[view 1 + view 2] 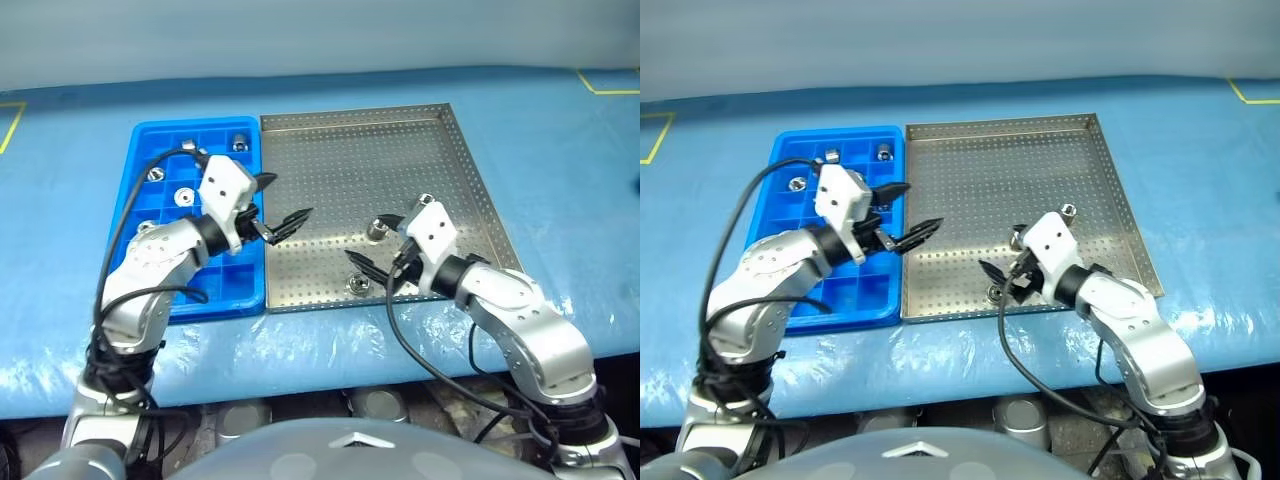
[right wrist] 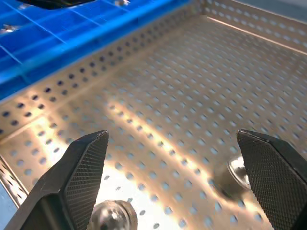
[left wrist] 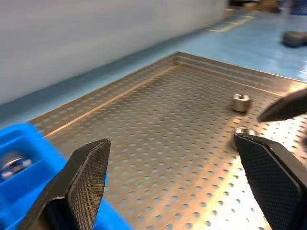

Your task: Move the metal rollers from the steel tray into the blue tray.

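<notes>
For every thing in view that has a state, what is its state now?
left gripper: open, empty, at the blue tray's edge.
right gripper: open, empty, over the steel tray.
steel tray: three metal rollers left inside.
blue tray: some compartments hold rollers.

A grey steel tray (image 1: 400,150) dotted all over with small round holes sits on a light blue table cover (image 1: 560,180). Touching its side is a bright blue tray (image 1: 165,135) gridded into squares. Shiny silver metal rollers (image 1: 377,232) lie in both. Yellow tape lines (image 1: 605,88) mark the cover's far corners.
</notes>
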`<state>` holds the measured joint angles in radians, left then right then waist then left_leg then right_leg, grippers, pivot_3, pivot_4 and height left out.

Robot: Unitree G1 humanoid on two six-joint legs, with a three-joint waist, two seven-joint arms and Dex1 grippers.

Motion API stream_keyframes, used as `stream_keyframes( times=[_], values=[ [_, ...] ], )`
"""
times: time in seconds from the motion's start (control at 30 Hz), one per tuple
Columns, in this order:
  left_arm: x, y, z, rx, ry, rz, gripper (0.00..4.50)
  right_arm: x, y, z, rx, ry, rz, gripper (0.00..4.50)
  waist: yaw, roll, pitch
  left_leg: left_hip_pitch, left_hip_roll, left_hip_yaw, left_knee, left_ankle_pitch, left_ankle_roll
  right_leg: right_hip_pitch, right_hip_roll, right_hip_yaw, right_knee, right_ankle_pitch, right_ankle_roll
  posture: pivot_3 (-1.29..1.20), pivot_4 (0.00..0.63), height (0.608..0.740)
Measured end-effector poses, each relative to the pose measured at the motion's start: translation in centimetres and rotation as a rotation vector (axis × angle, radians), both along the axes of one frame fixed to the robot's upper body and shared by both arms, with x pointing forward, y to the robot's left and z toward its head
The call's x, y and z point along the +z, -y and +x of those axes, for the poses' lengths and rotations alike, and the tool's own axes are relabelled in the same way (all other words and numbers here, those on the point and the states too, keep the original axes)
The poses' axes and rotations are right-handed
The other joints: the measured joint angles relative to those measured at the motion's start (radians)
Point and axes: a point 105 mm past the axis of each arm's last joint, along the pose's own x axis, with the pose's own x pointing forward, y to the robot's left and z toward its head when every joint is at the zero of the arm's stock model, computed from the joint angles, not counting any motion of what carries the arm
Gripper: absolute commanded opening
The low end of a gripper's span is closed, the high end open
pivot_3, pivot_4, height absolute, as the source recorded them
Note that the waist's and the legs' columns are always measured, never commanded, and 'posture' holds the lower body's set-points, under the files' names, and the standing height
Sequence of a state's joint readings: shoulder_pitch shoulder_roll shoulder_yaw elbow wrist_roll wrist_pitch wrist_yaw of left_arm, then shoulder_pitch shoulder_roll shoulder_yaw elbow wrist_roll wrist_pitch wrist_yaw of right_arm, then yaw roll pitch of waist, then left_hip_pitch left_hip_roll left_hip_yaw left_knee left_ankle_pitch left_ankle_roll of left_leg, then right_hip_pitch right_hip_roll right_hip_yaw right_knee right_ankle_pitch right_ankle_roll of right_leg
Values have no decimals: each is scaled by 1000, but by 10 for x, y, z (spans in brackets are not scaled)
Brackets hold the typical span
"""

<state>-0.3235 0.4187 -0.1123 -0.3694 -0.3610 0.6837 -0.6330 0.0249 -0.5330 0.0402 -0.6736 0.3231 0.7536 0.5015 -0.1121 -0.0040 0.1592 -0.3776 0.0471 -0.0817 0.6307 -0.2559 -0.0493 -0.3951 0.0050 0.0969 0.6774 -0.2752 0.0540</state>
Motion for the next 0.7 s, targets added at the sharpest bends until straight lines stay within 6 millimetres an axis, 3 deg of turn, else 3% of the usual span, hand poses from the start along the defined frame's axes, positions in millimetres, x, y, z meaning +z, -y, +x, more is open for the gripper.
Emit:
stream_keyframes(
  times=[0.13,0.33,0.7],
  values=[
    [-19,23,18,-76,-46,63,4483,-2,13,-4,-72,-6,-5,4500,-28,0,0,0,0,0,1,0,0,0,0,1,0,-1,1,-229,150,740],
    [-42,60,34,-134,-77,108,4483,-3,13,-7,-107,-8,13,4500,-57,0,0,0,0,0,1,-1,1,0,1,1,0,-1,1,-271,150,740],
    [-68,86,54,-111,-105,151,4483,-1,9,-8,-117,8,23,4500,-98,0,0,0,0,1,1,-1,2,0,1,2,0,-2,4,-279,150,740]
  ],
)
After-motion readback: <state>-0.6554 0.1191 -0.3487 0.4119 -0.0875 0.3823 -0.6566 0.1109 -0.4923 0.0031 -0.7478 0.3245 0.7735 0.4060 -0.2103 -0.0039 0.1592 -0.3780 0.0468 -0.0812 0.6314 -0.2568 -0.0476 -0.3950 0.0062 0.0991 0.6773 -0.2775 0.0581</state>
